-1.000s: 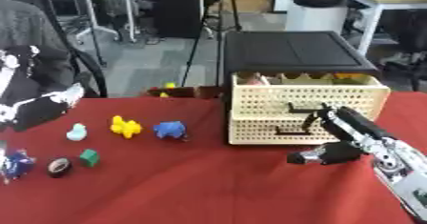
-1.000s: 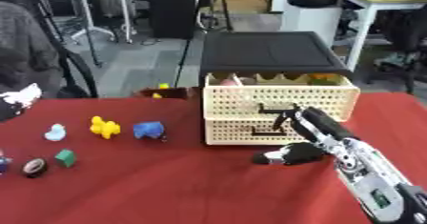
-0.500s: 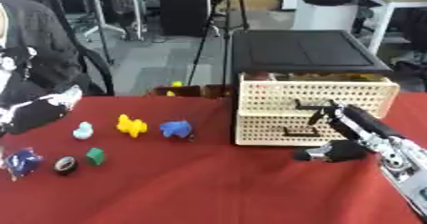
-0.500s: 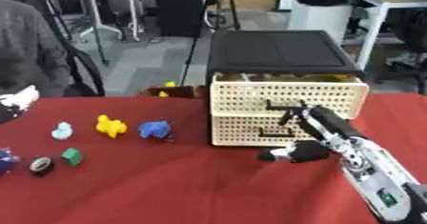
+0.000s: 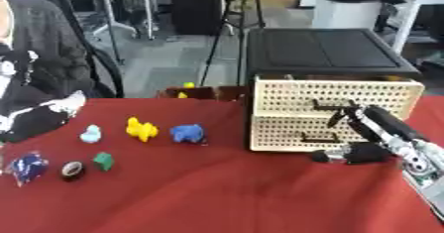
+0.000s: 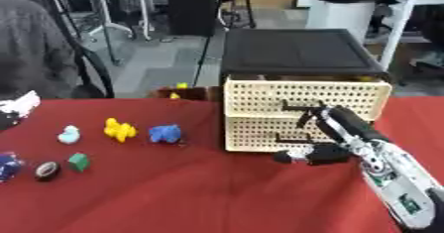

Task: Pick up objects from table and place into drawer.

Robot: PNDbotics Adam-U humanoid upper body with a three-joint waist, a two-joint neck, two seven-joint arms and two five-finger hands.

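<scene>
A cream perforated drawer unit [image 5: 286, 113] with a black top stands at the back right of the red table [image 5: 208, 197]. Its top drawer [image 6: 260, 97] sits nearly flush with the lower one. My right hand [image 5: 374, 143] reaches in from the lower right, its bent fingers [image 5: 349, 114] against the drawer fronts by the black handles and its thumb [image 5: 328, 156] pointing left just above the cloth. It holds nothing. On the left lie a yellow duck [image 5: 138, 128], a blue toy [image 5: 187, 133], a light blue toy [image 5: 90, 134], a green block [image 5: 103, 160], a dark round thing [image 5: 72, 169] and a blue wrapped thing [image 5: 27, 166].
A person in dark clothes [image 5: 34, 68] sits at the table's far left edge. A small yellow thing [image 5: 188, 85] shows just behind the table. Chairs, stands and desks fill the room beyond.
The top drawer, which stood out with things showing inside, now sits nearly flush. My right hand stays at the drawer fronts. The whole picture has shifted a little.
</scene>
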